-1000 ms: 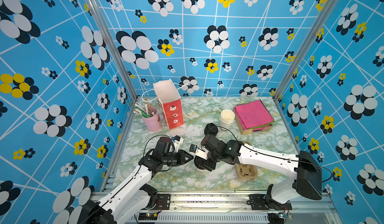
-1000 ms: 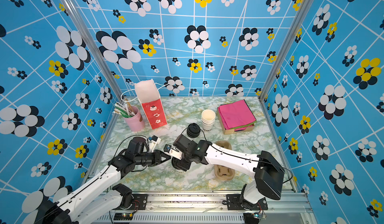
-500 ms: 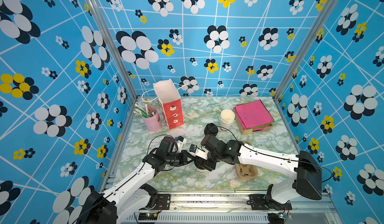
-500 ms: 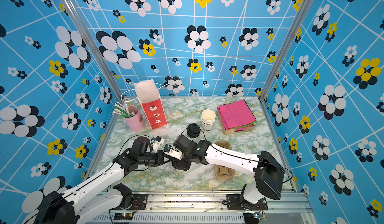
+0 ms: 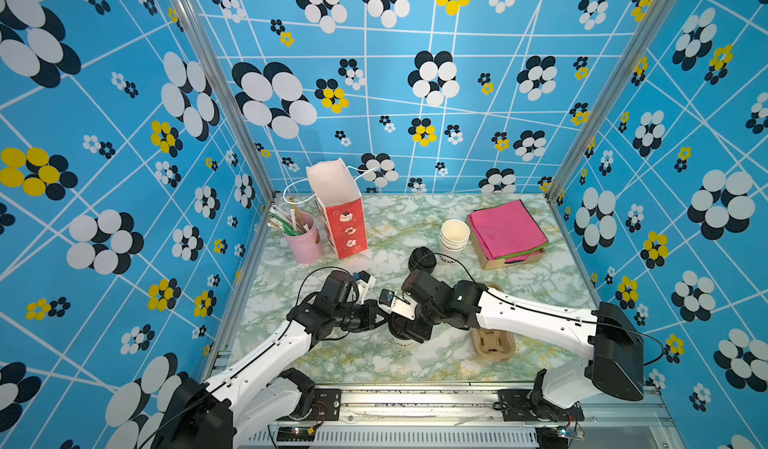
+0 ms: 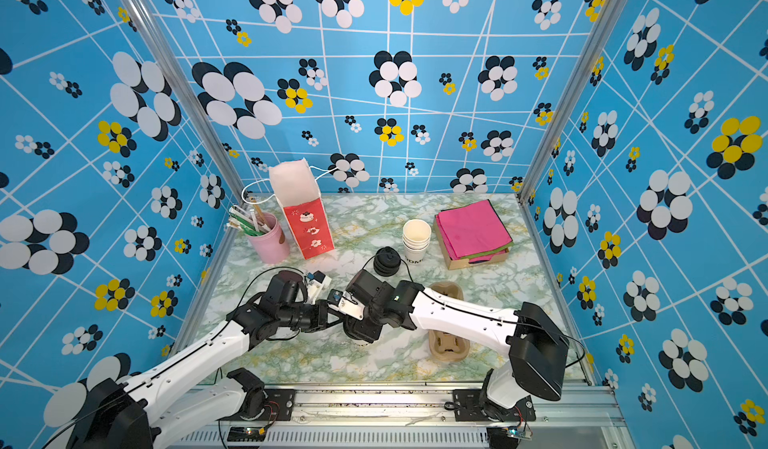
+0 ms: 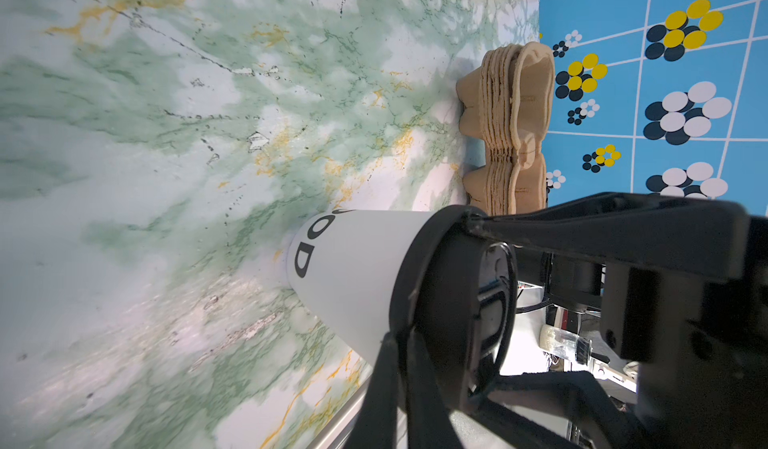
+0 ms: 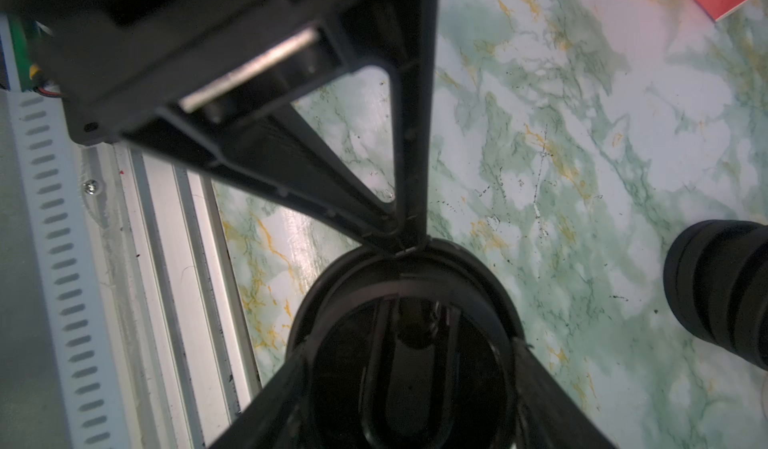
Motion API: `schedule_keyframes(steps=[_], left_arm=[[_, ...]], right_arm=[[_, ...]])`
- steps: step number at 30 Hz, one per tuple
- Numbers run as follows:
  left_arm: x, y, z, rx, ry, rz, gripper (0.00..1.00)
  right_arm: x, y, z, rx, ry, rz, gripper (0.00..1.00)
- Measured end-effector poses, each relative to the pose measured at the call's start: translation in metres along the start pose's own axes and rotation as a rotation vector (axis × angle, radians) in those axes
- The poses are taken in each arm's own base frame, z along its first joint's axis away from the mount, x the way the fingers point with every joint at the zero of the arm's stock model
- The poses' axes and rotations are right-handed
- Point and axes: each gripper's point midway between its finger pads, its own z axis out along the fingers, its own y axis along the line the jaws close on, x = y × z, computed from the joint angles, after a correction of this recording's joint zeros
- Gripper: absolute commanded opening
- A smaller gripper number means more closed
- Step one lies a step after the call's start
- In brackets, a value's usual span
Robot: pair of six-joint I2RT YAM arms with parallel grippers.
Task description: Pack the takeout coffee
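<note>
Left gripper (image 8: 408, 241), tips pressed together at the lid (image 7: 419, 276) rim, steadies the takeout coffee (image 7: 353, 276) that the right gripper (image 8: 409, 351) clasps from above, upright on the table (image 5: 374, 361) near pulp carriers (image 5: 494, 345); lid-seating seemingly in hand, a level lift next

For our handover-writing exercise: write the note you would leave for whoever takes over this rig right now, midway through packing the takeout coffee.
Left gripper: shut, tips at the rim of the lid.
Right gripper: from above, closed on the lid of the takeout coffee.
Coffee: lidded, upright on the table, front centre.
Done: lid on.
To do: packing; it is in neither the cup carriers nor the red bag.
</note>
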Motion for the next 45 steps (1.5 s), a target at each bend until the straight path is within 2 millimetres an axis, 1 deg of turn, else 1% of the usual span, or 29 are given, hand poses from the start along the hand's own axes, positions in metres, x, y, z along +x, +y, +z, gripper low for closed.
schedule_keyframes(steps=[3, 7, 9, 10, 11, 14, 17, 19, 23, 26, 34, 40, 43, 45], left_arm=[[0.000, 0.001, -0.001, -0.012, 0.000, 0.009, 0.08], [0.000, 0.003, -0.001, -0.034, 0.004, 0.022, 0.15], [0.000, 0.003, 0.000, -0.042, 0.008, 0.027, 0.21], [0.000, 0.004, -0.001, -0.049, 0.009, 0.029, 0.24], [-0.001, 0.005, -0.002, -0.057, 0.009, 0.028, 0.28], [-0.001, 0.008, -0.004, -0.094, 0.009, 0.021, 0.40], [-0.002, 0.010, -0.009, -0.128, 0.004, 0.013, 0.49], [-0.005, 0.007, -0.014, -0.136, -0.013, 0.022, 0.53], [-0.013, -0.002, -0.023, -0.134, -0.060, 0.051, 0.57], [-0.015, -0.005, -0.029, -0.132, -0.087, 0.067, 0.60], [-0.017, -0.007, -0.036, -0.137, -0.123, 0.083, 0.61], [-0.018, -0.007, -0.037, -0.137, -0.125, 0.081, 0.61], [-0.019, -0.007, -0.037, -0.138, -0.127, 0.080, 0.61], [-0.018, -0.007, -0.037, -0.138, -0.127, 0.079, 0.62]], right_arm=[[0.000, 0.000, 0.000, 0.000, 0.000, 0.000, 0.63], [0.000, 0.000, 0.000, 0.000, 0.000, 0.000, 0.63], [0.000, 0.000, 0.000, 0.000, 0.001, 0.001, 0.62], [0.000, 0.000, 0.000, 0.000, 0.001, 0.001, 0.58], [0.000, 0.000, 0.000, 0.000, 0.000, 0.002, 0.56], [0.000, 0.000, 0.000, 0.000, 0.000, 0.006, 0.56], [0.000, 0.000, 0.000, 0.000, 0.000, 0.015, 0.56], [0.000, 0.000, 0.000, 0.000, -0.001, 0.019, 0.56], [-0.001, 0.000, 0.000, 0.001, -0.004, 0.026, 0.55], [-0.001, 0.000, 0.000, 0.002, -0.005, 0.030, 0.55], [0.001, -0.002, -0.002, 0.014, -0.008, 0.044, 0.54], [0.007, -0.005, -0.006, 0.039, 0.001, 0.054, 0.54], [0.013, -0.010, -0.009, 0.055, 0.007, 0.068, 0.54], [0.020, -0.017, -0.013, 0.068, 0.013, 0.089, 0.54]])
